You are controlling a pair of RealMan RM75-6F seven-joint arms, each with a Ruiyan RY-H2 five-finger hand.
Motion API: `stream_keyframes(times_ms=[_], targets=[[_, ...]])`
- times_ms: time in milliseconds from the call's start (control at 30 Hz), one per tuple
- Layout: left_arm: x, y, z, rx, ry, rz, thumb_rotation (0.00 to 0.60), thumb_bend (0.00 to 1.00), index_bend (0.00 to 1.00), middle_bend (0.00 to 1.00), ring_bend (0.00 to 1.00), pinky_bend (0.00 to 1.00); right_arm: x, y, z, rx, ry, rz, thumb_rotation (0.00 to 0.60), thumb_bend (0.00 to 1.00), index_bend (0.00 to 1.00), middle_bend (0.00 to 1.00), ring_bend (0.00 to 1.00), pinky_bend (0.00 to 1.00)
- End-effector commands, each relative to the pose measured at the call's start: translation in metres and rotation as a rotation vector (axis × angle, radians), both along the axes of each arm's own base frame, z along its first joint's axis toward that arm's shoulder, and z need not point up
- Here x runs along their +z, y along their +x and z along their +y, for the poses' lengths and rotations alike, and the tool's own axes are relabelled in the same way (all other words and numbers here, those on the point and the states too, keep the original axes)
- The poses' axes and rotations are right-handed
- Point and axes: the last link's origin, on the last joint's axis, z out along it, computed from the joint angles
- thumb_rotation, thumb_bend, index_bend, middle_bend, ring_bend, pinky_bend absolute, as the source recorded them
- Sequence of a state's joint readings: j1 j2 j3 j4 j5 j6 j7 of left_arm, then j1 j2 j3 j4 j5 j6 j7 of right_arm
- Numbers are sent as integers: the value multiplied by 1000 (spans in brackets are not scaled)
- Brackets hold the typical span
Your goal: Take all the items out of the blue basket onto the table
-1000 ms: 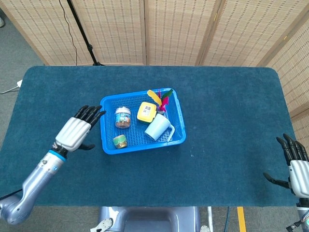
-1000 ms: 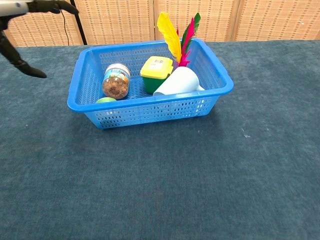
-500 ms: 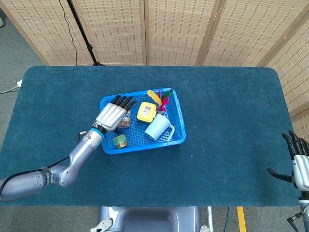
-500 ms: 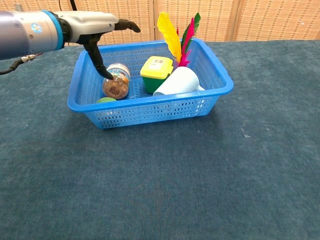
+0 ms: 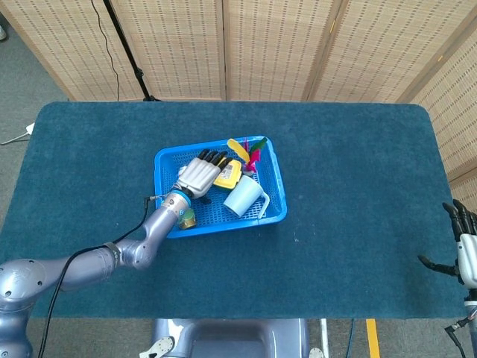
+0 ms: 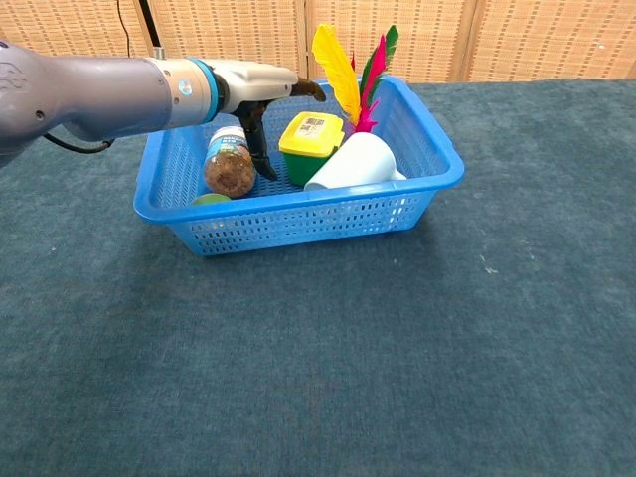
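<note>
While the blue basket (image 5: 218, 224) sits near the middle of the table (image 5: 350, 164), it holds a jar (image 6: 229, 167), a yellow-lidded box (image 6: 311, 142), a white cup (image 6: 360, 164) lying on its side, a small green-capped thing (image 5: 185, 218) and bright feathers (image 6: 338, 72) (standing against the far wall). The left hand (image 5: 199, 174) hovers inside over the jar, fingers spread, thumb down beside the jar, grasping nothing. The right hand (image 5: 463, 246), fingers apart and empty, is at the table's right edge.
</note>
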State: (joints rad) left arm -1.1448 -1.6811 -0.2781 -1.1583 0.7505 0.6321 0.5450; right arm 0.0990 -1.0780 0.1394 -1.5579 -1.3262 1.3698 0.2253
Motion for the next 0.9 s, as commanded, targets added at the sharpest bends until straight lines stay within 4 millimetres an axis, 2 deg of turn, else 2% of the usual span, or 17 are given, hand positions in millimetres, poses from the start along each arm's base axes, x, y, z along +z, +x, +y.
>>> stream_keyframes(times_ms=[33, 400, 500, 533, 600, 667, 700, 767, 900], targets=[[-11, 9, 1, -4, -17, 1, 600, 46, 0, 0, 0, 0, 0, -1, -1, -4, -1, 0, 600, 0, 0, 0, 0, 0], [-37, 29, 9, 5, -34, 16, 600, 60, 0, 0, 0, 0, 3, -5, -3, -20, -13, -8, 600, 0, 0, 0, 0, 0], [-44, 35, 10, 23, -39, 5, 600, 120, 0, 0, 0, 0, 3, -5, -3, -24, -11, -10, 600, 0, 0, 0, 0, 0], [-46, 37, 11, 24, -39, 7, 600, 167, 1, 0, 0, 10, 3, -6, -3, -26, -12, -11, 600, 0, 0, 0, 0, 0], [-47, 40, 13, 22, -28, 14, 600, 265, 52, 31, 45, 110, 4, -7, -3, -30, -16, -13, 600, 0, 0, 0, 0, 0], [-48, 42, 14, 20, -9, 14, 600, 367, 229, 171, 233, 304, 6, -7, -3, -31, -22, -14, 600, 0, 0, 0, 0, 0], [-47, 43, 15, 19, 6, 8, 600, 391, 287, 222, 290, 343, 6, -7, -3, -31, -23, -16, 600, 0, 0, 0, 0, 0], [-47, 44, 15, 27, 18, -5, 600, 433, 376, 308, 354, 390, 6, -7, -3, -33, -22, -17, 600, 0, 0, 0, 0, 0], [-42, 45, 14, 22, 39, -16, 600, 452, 406, 337, 372, 413, 4, -7, -2, -31, -11, -22, 600, 0, 0, 0, 0, 0]])
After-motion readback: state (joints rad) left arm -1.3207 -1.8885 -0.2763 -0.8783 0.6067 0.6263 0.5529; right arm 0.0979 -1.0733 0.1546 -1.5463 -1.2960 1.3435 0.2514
